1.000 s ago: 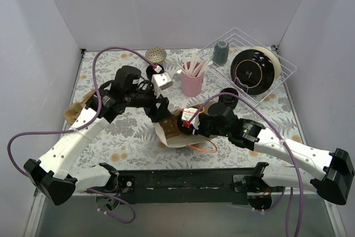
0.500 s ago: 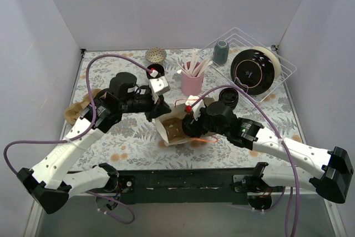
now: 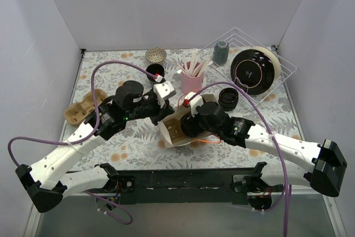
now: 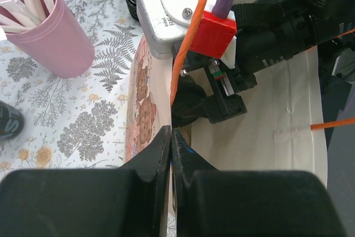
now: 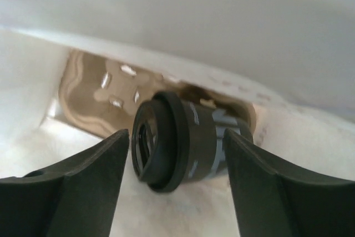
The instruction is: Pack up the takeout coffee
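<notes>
At the far left of the flowered tablecloth (image 3: 125,142) lies a brown moulded cardboard cup carrier (image 3: 82,107), well apart from the work. Your left gripper (image 4: 171,137) has its fingers pressed together on the upper edge of the white paper bag (image 4: 277,137), pinching that edge and holding the mouth up. The bag stands upright in the middle of the table, mouth up.

Your right gripper (image 5: 176,137) reaches into that mouth. Its fingers (image 5: 77,184) are spread wide, one on each side of the takeout coffee, a small black disposable cup with a glossy black lid (image 5: 186,140). It lies on its side deep in the bag, lid toward the wrist camera. I cannot tell whether the fingers touch it. Behind it sits a brown cardboard tray (image 5: 105,90).

From above you cannot see the cup at all – the right wrist fills the opening.

Just behind the bag stands a pink cup (image 3: 192,85) of pale wooden stirrers (image 3: 191,68); a stack of black lids sits beside the right forearm. Far right, a white wire rack (image 3: 284,62) holds a grey-blue tumbler (image 3: 220,53) and a black round plate (image 3: 252,71).
</notes>
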Robot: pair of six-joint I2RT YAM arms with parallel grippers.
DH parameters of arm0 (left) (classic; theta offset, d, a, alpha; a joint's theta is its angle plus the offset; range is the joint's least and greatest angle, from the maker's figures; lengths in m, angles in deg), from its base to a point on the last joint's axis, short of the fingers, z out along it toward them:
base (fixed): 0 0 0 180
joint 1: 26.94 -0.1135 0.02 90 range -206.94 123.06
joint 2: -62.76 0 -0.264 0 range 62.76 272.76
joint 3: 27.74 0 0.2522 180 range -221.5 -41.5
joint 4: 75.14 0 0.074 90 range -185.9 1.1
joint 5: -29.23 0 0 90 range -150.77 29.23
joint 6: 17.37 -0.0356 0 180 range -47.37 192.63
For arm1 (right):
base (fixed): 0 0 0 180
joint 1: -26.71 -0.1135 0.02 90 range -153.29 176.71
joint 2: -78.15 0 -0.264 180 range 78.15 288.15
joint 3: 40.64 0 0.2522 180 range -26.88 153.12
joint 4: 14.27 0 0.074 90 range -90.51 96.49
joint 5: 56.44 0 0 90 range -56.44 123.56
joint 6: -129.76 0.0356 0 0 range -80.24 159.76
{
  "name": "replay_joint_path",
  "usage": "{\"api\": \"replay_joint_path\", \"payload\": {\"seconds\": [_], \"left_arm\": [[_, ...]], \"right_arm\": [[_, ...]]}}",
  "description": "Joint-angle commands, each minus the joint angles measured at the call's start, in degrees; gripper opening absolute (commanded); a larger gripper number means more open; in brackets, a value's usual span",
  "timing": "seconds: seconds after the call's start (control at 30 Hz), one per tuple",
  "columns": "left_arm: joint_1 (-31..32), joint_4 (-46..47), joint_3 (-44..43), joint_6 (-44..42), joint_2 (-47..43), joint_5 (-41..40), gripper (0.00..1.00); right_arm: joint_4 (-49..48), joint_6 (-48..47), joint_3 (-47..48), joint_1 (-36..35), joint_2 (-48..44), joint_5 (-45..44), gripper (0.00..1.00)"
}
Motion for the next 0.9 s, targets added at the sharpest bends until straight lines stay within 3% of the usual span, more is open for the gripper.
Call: {"api": "replay_joint_path", "payload": {"seconds": [0.0, 0.3, 0.67, 0.87], "left_arm": [[1.85, 3.86, -1.03, 0.23, -1.59, -3.54, 0.0], [5.63, 5.62, 0.1, 1.82, -1.33, -7.93, 0.0], [6.6, 5.26, 0.9, 1.99, -2.82, -11.19, 0.0], [6.69, 4.39, -0.42, 1.82, -2.21, -11.98, 0.0]], "right_arm": [[-1.06, 1.23, -1.32, -0.1, -0.69, -2.09, 0.81], [-4.31, 0.88, -1.59, -0.1, 1.5, -3.32, 0.8], [3.51, 5.62, -2.02, -0.19, 1.86, -0.69, 0.73], [6.41, 5.27, -0.09, -0.19, 3.61, 1.77, 0.53]]}}
